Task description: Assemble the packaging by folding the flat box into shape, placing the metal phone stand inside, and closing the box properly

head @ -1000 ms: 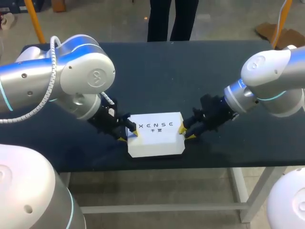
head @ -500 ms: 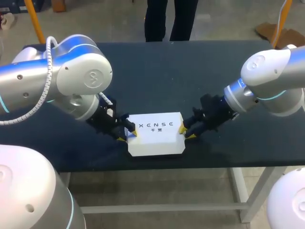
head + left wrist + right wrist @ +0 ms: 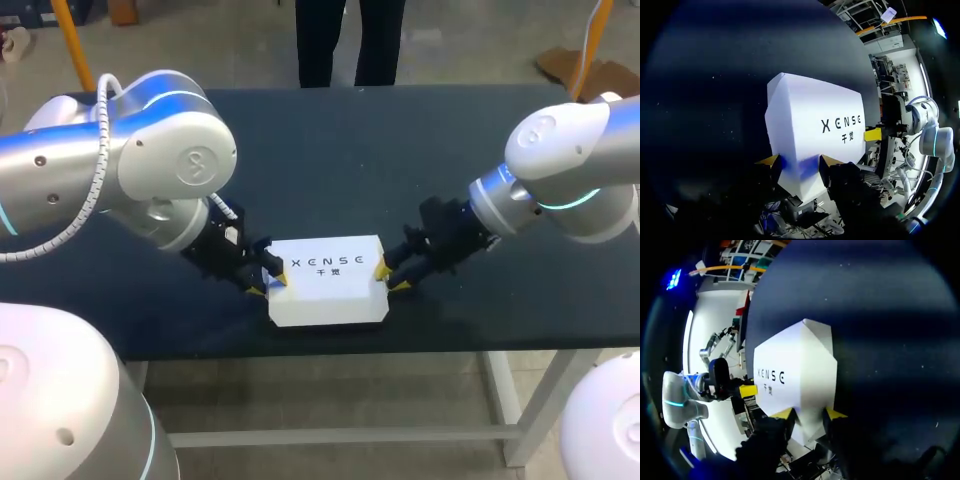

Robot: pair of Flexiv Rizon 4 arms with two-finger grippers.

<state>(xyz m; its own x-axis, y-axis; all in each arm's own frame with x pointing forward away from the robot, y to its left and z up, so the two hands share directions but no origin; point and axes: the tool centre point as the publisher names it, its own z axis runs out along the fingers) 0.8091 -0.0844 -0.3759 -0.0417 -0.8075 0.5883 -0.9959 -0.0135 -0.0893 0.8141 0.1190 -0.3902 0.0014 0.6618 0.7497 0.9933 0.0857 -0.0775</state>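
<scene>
Seemingly closing is in hand. Head view: the white box (image 3: 327, 283) lies shut beside the table's (image 3: 400, 150) near edge, left gripper (image 3: 268, 284) at one end, right gripper (image 3: 389, 277) at the other. Left wrist view: narrowly spread fingers (image 3: 769, 161) pinch its end. Right wrist view: likewise. Next, I judge, seat the end flaps firmly, then release.

The box (image 3: 327, 283) looks like smooth, matt white cardboard. The desk (image 3: 400, 150) has a dark, matt, faintly speckled top. The left arm (image 3: 170, 150) and right arm (image 3: 560, 150) wear glossy white shells.
</scene>
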